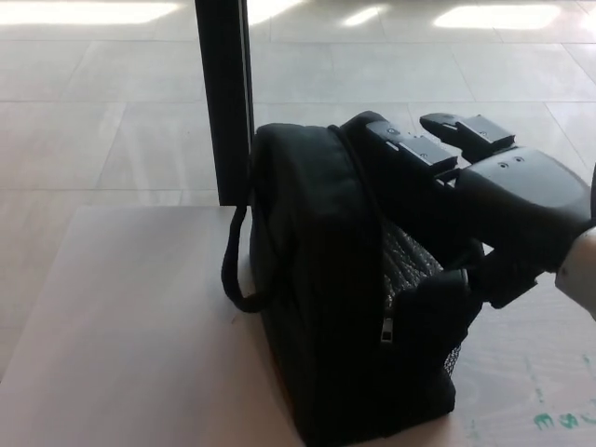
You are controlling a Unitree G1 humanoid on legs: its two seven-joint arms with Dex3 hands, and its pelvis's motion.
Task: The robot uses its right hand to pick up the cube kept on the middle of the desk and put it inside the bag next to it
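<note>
At nine o'clock the desk (130,326) lay bare, the dark post (223,93) standing behind it at eleven. The bag (326,298) stood upright at centre, its carry loop (233,270) hanging on its nine o'clock side. At three o'clock the right hand (484,186) hovered at the bag's mouth, fingers (414,149) spread and holding nothing. The cube was not visible, most likely dropped inside. The placing step looked finished; lifting clear called for care not to catch the bag's rim. The left hand was out of view.
</note>
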